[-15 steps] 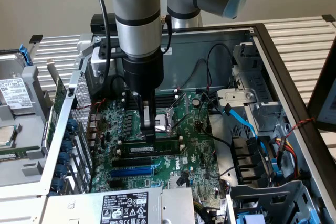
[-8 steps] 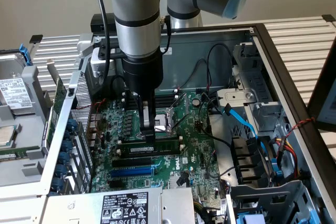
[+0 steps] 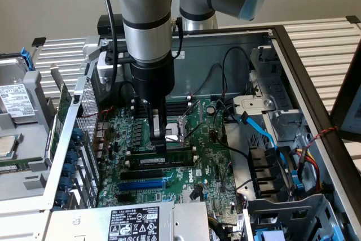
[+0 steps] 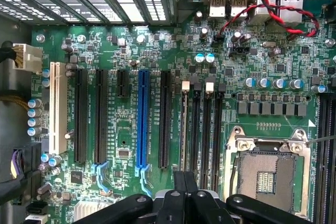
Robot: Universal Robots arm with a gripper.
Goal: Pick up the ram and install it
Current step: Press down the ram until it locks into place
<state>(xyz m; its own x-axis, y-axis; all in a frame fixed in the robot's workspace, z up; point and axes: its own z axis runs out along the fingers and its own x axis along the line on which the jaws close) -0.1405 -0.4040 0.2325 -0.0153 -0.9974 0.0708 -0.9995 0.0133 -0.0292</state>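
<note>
Opened on a slatted table (image 3: 321, 43), a computer case (image 3: 282, 35) shows its green motherboard (image 3: 208, 162). From above, the claw (image 3: 159, 144) reaches down with its fingers pressed together, the tips touching the ram (image 3: 169, 155), a long green stick that stands in a black memory slot just beside the empty processor socket (image 3: 179, 129). The exterior view also shows blue cables (image 3: 262, 134) on its right. The wrist view shows the blue expansion slot (image 4: 142, 124), a white slot (image 4: 56, 106) and a twisted red and black wire (image 4: 273, 9).
</note>
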